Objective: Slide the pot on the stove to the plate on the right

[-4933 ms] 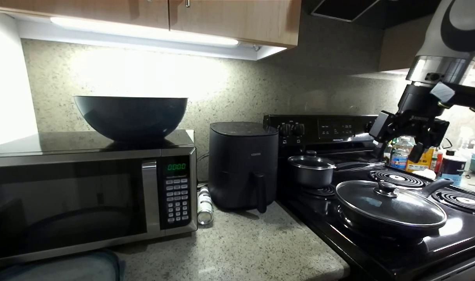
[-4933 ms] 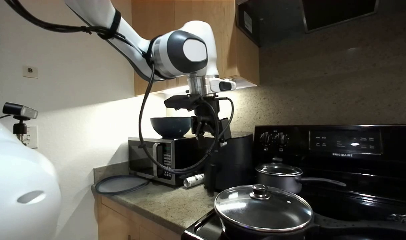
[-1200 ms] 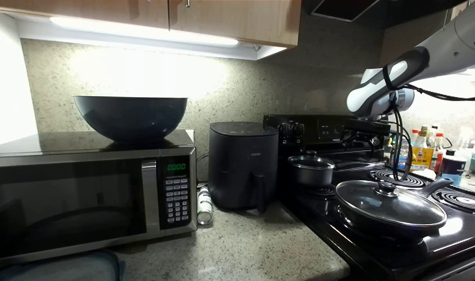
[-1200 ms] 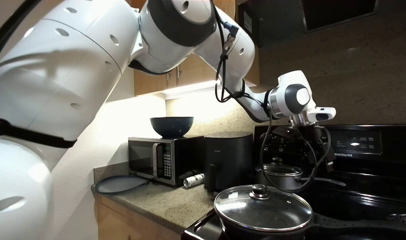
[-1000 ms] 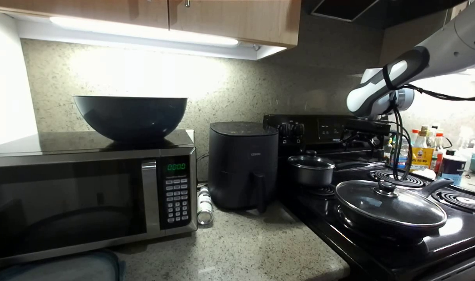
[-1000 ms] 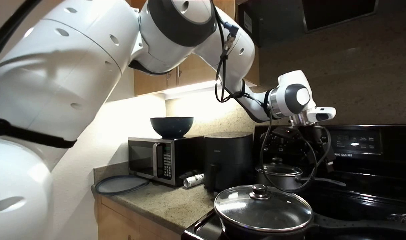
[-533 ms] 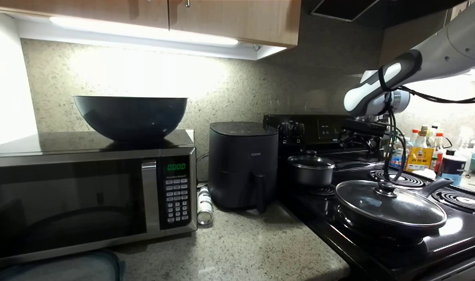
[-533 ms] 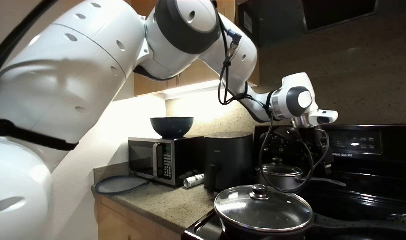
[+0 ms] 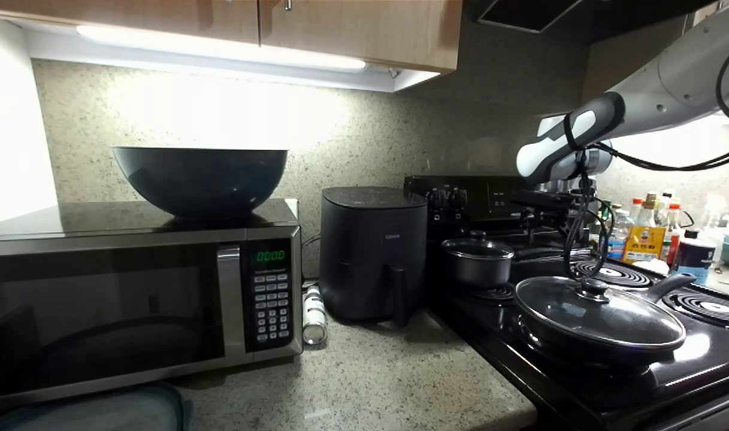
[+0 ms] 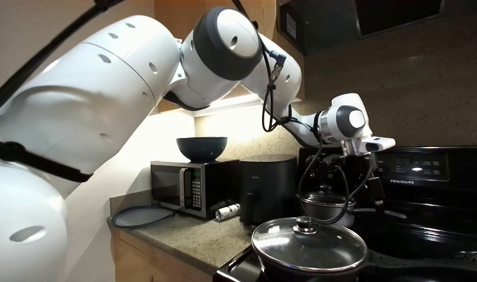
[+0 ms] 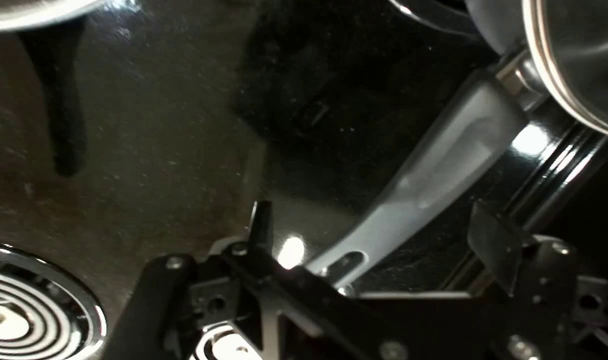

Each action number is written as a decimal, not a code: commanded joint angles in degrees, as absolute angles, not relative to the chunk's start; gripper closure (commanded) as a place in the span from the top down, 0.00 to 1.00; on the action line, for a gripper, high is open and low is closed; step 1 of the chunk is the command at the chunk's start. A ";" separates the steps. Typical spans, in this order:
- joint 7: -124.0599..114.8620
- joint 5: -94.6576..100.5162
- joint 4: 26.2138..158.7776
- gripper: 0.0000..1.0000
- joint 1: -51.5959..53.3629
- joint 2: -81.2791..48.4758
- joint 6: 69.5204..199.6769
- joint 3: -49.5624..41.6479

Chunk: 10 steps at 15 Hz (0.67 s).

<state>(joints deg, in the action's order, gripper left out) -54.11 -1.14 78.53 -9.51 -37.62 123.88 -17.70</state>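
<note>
Gripper (image 11: 376, 235), a black two-fingered metal unit, stood with its fingers spread well apart and held nothing. The small round lidded pot of dark metal (image 9: 477, 272) rested upright on a rear coil burner (image 9: 497, 293) of the black stove (image 9: 502, 341), behind the wide shallow black pan (image 9: 598, 323) and just beside the boxy black air fryer (image 9: 373, 245). In the wrist view, the pot's grey tapered handle (image 11: 433, 165) showed between the fingers; contact could not be determined.

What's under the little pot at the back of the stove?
In an exterior view, part of a coil burner on the stove peeks out beneath the pot. The pot covers the rest, so nothing more can be seen there.
</note>
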 commanded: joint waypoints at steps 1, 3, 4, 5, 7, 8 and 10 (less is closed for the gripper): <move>-62.11 -0.62 76.87 1.00 -8.40 -37.05 114.80 -18.18; -63.13 -1.17 75.70 1.00 -9.00 -36.80 111.33 -17.12; -61.15 -0.41 75.96 1.00 -9.54 -37.64 114.22 -16.70; -61.73 -0.40 75.52 1.00 -9.52 -37.59 113.14 -16.57; -61.99 -0.40 75.09 1.00 -9.53 -37.58 112.44 -16.50; -62.40 -0.84 74.16 1.00 -9.80 -38.54 112.75 -16.33; -64.92 -1.16 73.01 1.00 -9.71 -39.73 112.39 -16.58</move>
